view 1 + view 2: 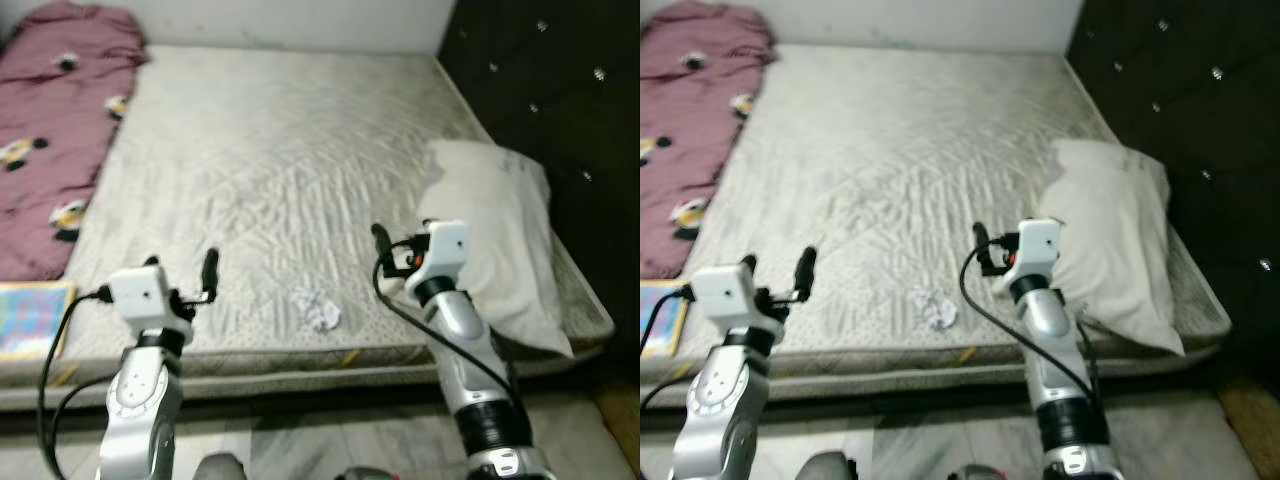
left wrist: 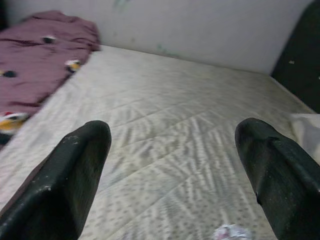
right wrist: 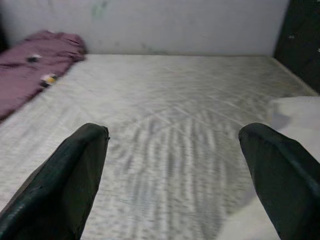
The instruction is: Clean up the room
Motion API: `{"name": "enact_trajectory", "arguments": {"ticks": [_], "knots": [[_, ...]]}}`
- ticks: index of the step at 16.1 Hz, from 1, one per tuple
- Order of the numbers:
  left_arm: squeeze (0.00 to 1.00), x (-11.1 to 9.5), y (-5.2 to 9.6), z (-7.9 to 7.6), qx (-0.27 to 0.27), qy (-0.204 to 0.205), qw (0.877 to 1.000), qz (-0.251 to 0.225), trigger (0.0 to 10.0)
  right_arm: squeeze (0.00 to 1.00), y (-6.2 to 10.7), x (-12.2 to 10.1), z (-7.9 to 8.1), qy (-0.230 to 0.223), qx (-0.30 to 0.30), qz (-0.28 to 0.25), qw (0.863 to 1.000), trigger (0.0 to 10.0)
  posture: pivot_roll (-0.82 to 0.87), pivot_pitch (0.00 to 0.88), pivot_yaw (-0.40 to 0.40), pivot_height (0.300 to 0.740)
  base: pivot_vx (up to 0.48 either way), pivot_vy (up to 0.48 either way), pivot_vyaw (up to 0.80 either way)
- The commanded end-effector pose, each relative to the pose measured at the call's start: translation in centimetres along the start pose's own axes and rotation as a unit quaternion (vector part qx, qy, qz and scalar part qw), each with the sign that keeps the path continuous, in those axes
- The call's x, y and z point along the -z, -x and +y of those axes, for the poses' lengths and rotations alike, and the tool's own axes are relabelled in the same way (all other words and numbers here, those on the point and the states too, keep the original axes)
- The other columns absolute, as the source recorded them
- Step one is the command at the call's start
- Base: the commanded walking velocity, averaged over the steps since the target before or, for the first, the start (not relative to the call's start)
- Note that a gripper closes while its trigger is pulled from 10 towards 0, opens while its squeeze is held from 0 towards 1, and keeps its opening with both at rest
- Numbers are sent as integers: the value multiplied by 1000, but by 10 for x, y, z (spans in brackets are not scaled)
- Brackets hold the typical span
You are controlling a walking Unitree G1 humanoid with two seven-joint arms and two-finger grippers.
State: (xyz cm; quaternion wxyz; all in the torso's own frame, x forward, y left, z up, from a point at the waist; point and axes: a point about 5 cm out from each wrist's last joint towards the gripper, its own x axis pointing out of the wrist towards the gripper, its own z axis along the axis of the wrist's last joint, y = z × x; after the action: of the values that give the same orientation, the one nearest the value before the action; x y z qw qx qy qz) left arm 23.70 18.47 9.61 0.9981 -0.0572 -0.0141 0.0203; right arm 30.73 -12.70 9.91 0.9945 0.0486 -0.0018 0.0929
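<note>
Paper, a small crumpled white piece (image 1: pixel 317 309), is lying on the bed (image 1: pixel 280 150) near its front edge, between the two grippers and a little below their fingertips in the head views. In the left wrist view the same crumpled paper (image 2: pixel 231 233) is showing low between the fingers, closer to the right finger (image 2: pixel 280 175) than to the left one (image 2: pixel 65 185), and nothing is touching it.

The left gripper (image 1: pixel 185 272) is hovering over the front edge of the mattress, and its fingers are standing wide apart and are holding nothing. The right gripper (image 3: pixel 175 170) is also hovering above the mattress, just beside the pillow; its fingers are spread wide too, with quilted mattress and a corner of the pillow showing between them.

The white pillow (image 1: pixel 500 230) is resting on the side of the bed beyond the right gripper's fingers, against the dark tufted headboard (image 1: pixel 560 90). A maroon blanket (image 1: pixel 50 130) with small cartoon figures is lying bunched on the far side past the left gripper's fingers. A colourful flat book (image 1: pixel 30 318) is sitting at the bed's near corner, outside the left arm. A pale wall (image 3: pixel 150 25) is standing behind the bed.
</note>
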Motion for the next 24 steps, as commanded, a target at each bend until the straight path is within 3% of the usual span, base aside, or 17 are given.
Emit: {"name": "enact_trajectory", "arguments": {"ticks": [1, 4, 13, 24], "knots": [[0, 0, 1, 1, -2, -2, 1000, 4, 10000, 0, -1, -3, 1, 2, -2, -4, 1000, 10000, 28, 44, -64, 740, 0, 0, 0], [0, 1, 1, 2, -6, -4, 1000, 9, 10000, 0, -1, -3, 0, -2, -2, -2, 1000, 10000, 29, 46, -63, 735, 0, 0, 0], [0, 4, 1, 8, -43, 8, 999, 21, 10000, 0, -1, -2, 2, -3, -12, 2, 1000, 10000, 29, 48, -68, 620, 0, 0, 0], [0, 1, 0, 7, -41, 27, 999, 19, 10000, 0, -5, -3, 7, 8, -31, 11, 999, 10000, 22, 81, -77, 620, 0, 0, 0]]}}
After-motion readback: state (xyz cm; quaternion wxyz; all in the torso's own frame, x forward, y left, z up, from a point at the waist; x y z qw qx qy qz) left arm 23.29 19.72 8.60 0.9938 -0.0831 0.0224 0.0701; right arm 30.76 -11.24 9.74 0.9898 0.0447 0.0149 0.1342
